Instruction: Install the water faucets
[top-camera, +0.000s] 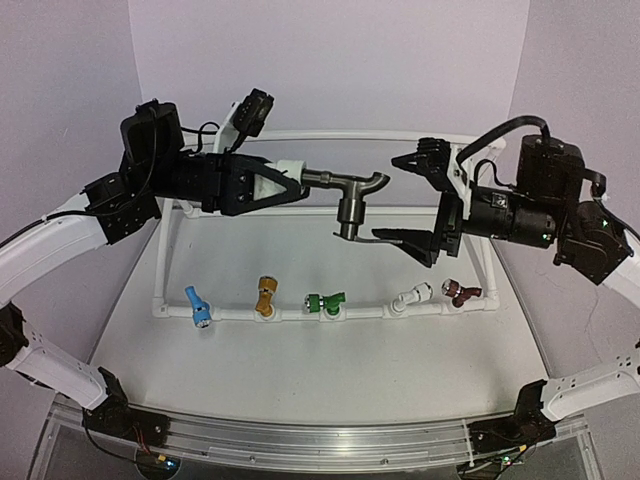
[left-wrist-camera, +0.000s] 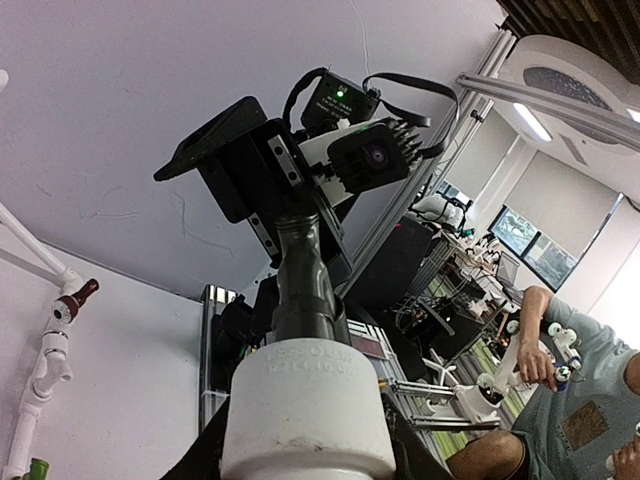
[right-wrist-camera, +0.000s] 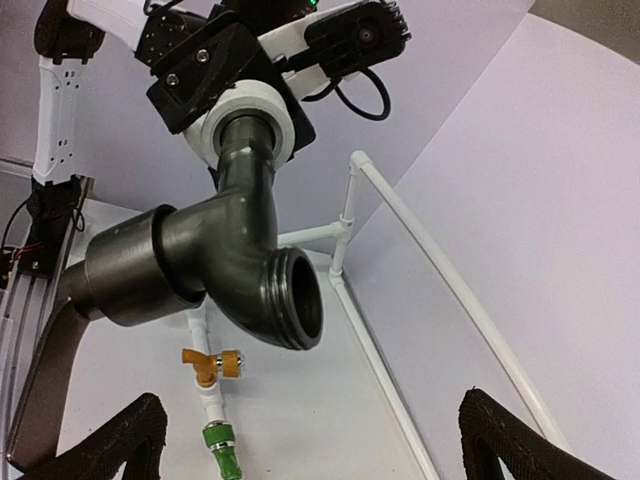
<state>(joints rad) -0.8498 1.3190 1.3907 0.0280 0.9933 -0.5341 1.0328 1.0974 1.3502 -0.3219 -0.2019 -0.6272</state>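
Now: left tool (top-camera: 285, 185) clamps grey faucet (top-camera: 345, 190) by its white end, level in air above pipe frame (top-camera: 290, 313); right tool (top-camera: 405, 200) spread wide beside spout, touching nothing; likely best: close squarely on faucet body, left grip firm, no twisting.

The bottom edge cut off the right fingers (right-wrist-camera: 112, 440); the white fitting (left-wrist-camera: 308, 410) mostly hid the left fingers (top-camera: 268, 201).

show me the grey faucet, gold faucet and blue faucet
grey faucet (top-camera: 345, 185), top external view, middle of its body
gold faucet (top-camera: 265, 297), top external view, its body
blue faucet (top-camera: 197, 306), top external view, its body
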